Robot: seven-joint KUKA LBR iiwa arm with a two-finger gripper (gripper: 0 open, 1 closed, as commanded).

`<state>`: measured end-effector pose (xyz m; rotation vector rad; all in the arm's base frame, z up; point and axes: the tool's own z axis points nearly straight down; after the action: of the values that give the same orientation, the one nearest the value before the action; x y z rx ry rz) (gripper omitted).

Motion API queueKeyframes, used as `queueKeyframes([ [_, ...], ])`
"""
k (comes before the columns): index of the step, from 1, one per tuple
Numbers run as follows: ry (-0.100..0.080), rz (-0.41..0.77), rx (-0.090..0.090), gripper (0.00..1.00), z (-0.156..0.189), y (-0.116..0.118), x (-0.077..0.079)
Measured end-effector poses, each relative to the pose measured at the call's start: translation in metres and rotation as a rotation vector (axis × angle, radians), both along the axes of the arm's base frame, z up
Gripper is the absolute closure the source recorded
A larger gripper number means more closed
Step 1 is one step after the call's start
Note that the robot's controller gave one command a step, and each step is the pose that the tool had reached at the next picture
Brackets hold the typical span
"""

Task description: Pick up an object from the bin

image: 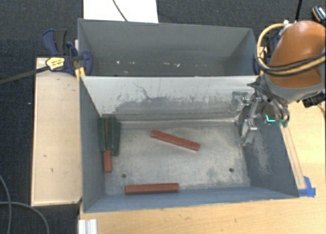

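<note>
My gripper (247, 132) hangs at the bin's right side, above the floor near the right wall, with nothing seen between its metal fingers. The nearest loose thing is a reddish-brown flat bar (175, 140) lying slanted in the middle of the floor, well to the gripper's left. A second reddish-brown bar (152, 188) lies flat along the front wall. At the left wall rests a dark green block (111, 134) with a small red-brown piece (107, 161) just below it.
The arm with its orange cover and cables stands over the bin's right rim. Bare floor lies between the slanted bar and the right wall.
</note>
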<state>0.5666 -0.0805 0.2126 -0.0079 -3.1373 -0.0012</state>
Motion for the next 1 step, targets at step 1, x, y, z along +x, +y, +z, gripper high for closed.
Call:
queueKeyframes([
  [1,-0.001,-0.023,0.001,0.00,-0.1466,0.0472,0.0238],
])
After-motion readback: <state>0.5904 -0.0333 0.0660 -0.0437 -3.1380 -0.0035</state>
